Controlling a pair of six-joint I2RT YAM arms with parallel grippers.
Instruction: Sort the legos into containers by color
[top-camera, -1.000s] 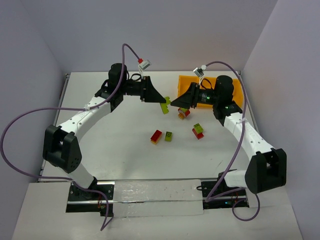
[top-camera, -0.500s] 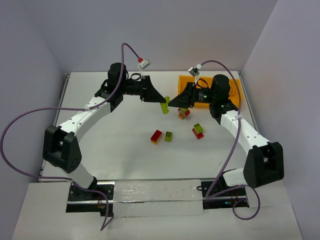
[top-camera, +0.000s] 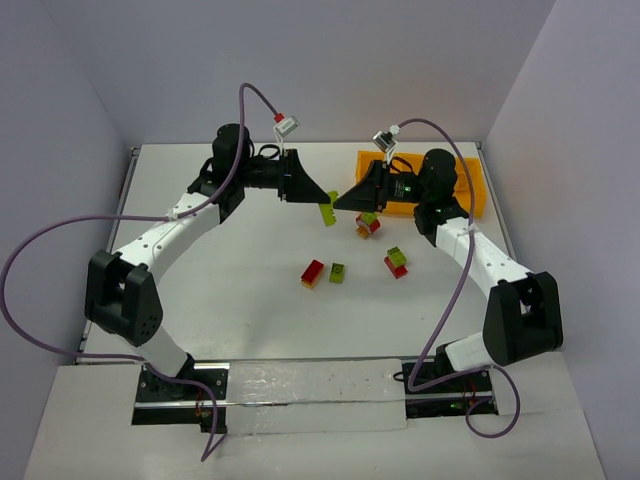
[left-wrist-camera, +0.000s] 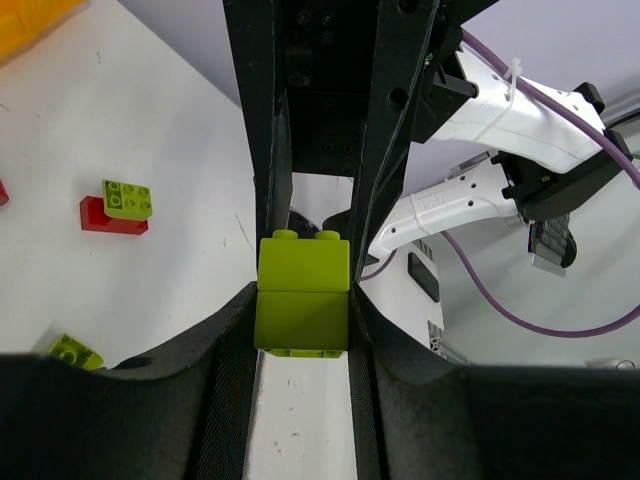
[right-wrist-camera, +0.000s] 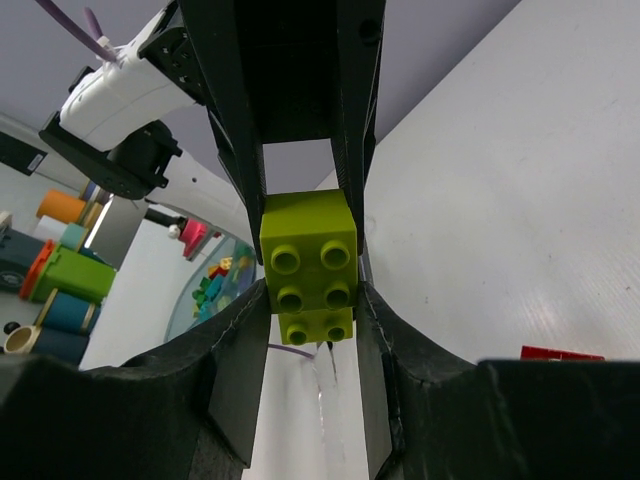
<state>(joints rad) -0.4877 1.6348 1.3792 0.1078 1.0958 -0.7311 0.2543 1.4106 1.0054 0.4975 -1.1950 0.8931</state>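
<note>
Status: lime stack is off the table, at about 12 o'clock from table centre, pinched from both sides.

- Left gripper: clamped narrow on the stack. The seam between the two lime bricks sits right at its fingertips.
- Right gripper: narrowed onto the same stack from the opposite end, studs facing its camera. Its pads look to be against both sides of the brick, though how firm that hold is I can't tell.
- Tray: at 1–2 o'clock, mostly hidden behind the right arm. I can't see what's in the compartments.
- On the table there's a red-and-lime pair just at 4 o'clock of the stack. Another red-and-lime pair is further out the same way. A red-and-yellow pair and a single lime brick lie side by side at 6 o'clock.

Risks as I read them:
- Two claws are on one tiny part. Any off-axis pull or twist levers a brick out of the shallower grip, and it drops among the loose pairs below or skids off.
- The fingertips are nearly nose to nose, so a small drift inward means finger-on-finger contact.
- If both let go at once, the stack falls.
- Both halves read lime, so a split gains nothing for colour — it just leaves two parts to carry.
- The path to the tray runs past the right arm's own wrist, so it's easy to clip the rim.
</note>
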